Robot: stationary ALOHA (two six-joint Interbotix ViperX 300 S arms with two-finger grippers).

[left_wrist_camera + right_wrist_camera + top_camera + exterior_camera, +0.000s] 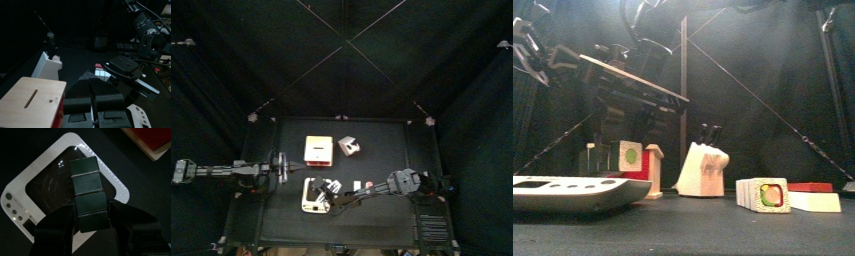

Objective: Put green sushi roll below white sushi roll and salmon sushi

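black table (372, 135) inside black curtains: right arm over a white tray (567, 196), green sushi roll in its gripper, the other sushi on the table.
the right gripper (337, 196) hangs above the tray, pinching the green sushi roll; it shows as a dark segmented bar (87, 183) along the gripper's middle. the left gripper (93, 105) rests pressed together at the table's left side, likely parked to leave the work to the other arm. the green sushi roll (763, 195) is held over the tray, well apart from the white sushi roll (815, 203), with the salmon sushi (811, 187) showing over the white one. a coloured block (631, 155) and a white-pink cube (702, 168) stand behind. judged from this, the green roll's move is under way.
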